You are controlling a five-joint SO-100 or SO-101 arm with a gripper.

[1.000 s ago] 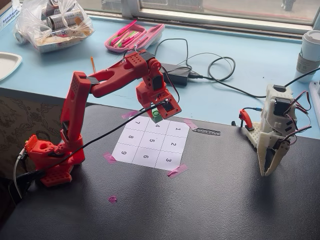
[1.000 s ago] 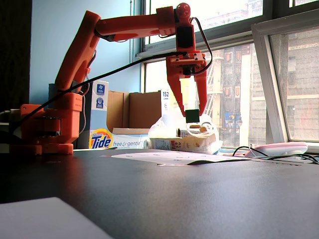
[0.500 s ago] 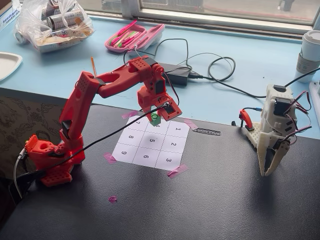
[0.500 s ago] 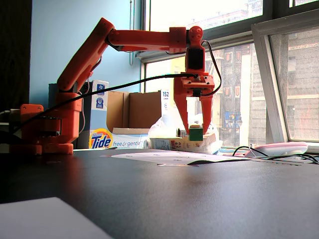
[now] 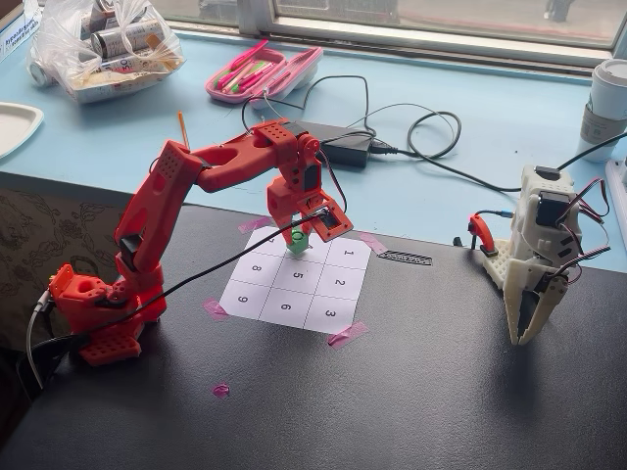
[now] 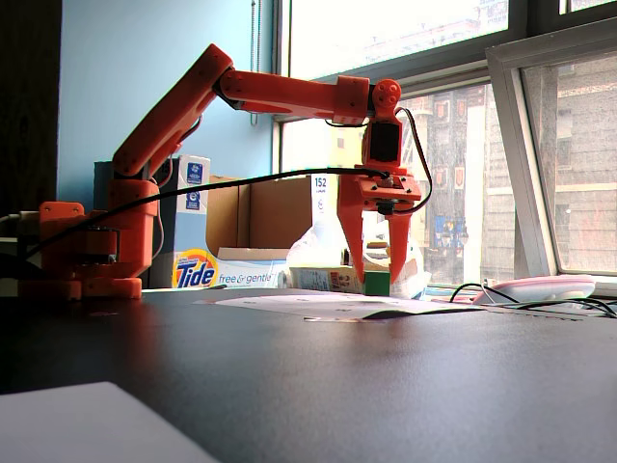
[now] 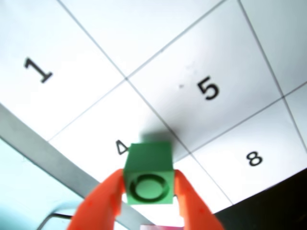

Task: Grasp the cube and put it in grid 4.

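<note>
Right now your gripper [image 7: 146, 191] is clamped on the cube [image 7: 148, 172], one orange finger [image 7: 103, 203] pressing each side of it, as the wrist view shows plainly. You can see a dark ring on the green face turned toward that camera. The cube sits over the cell marked 4 on the grid sheet [image 7: 216, 52], just beside the digit, with a shadow on the paper just beyond it; cells 1, 5 and 8 lie around it.

From a fixed view looking down, your arm [image 5: 162, 211] reaches from its base near the left edge of the dark table [image 5: 411, 392] out to the sheet [image 5: 323, 284], and the gripper [image 5: 299, 240] points straight down at the far row of cells with the cube [image 5: 297, 242] between its tips. Pink tape [image 5: 347, 335] holds the sheet's corners. A second, white arm [image 5: 539, 255] stands near the right edge, well apart.

From a low fixed view, the cube [image 6: 377, 283] is at the fingertips just above the paper [image 6: 318, 305]; you cannot tell whether it touches.
</note>
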